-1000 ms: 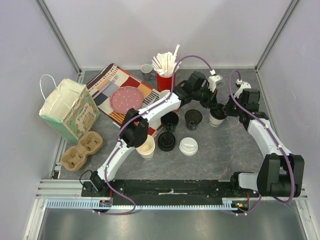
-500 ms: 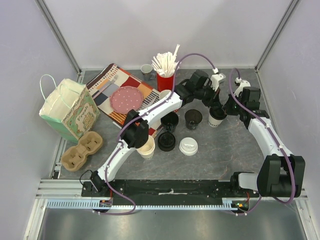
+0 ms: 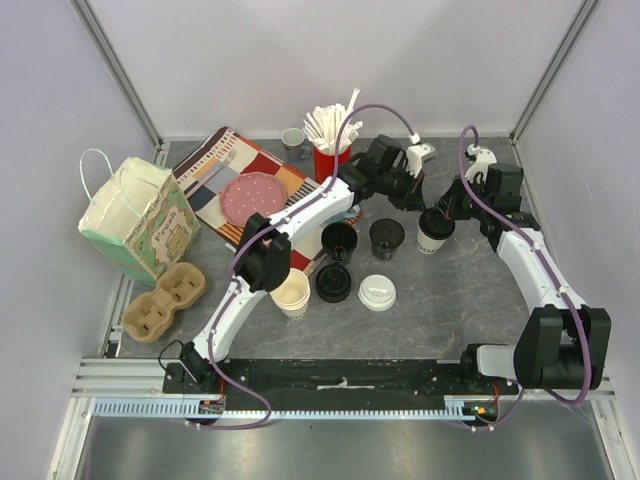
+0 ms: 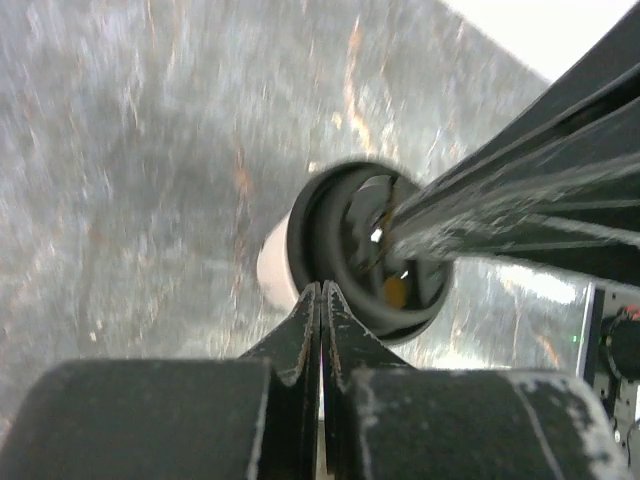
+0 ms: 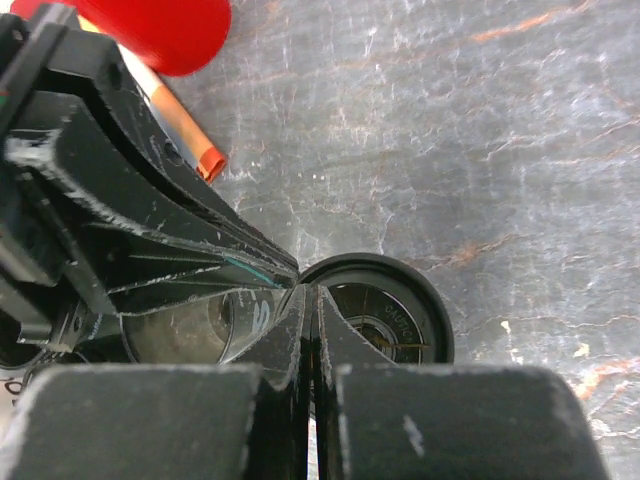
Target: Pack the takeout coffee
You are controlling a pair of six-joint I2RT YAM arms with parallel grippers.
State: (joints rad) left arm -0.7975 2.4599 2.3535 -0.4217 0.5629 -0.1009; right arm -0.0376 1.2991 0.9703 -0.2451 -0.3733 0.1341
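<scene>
The black-lidded coffee cup [image 3: 434, 229] stood on the worktop [image 3: 450, 300]. The right tool [image 5: 308, 292] was clenched at its lid's rim, and the left tool [image 4: 321, 290] was clenched empty just beside it.

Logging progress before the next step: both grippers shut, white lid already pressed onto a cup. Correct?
No: the white lid lies loose on the table, on no cup, as the top external view shows. Both the left gripper and the right gripper are shut, as stated.

Pink plate [image 3: 254, 197] on patterned cloth [image 3: 213, 160]
</scene>
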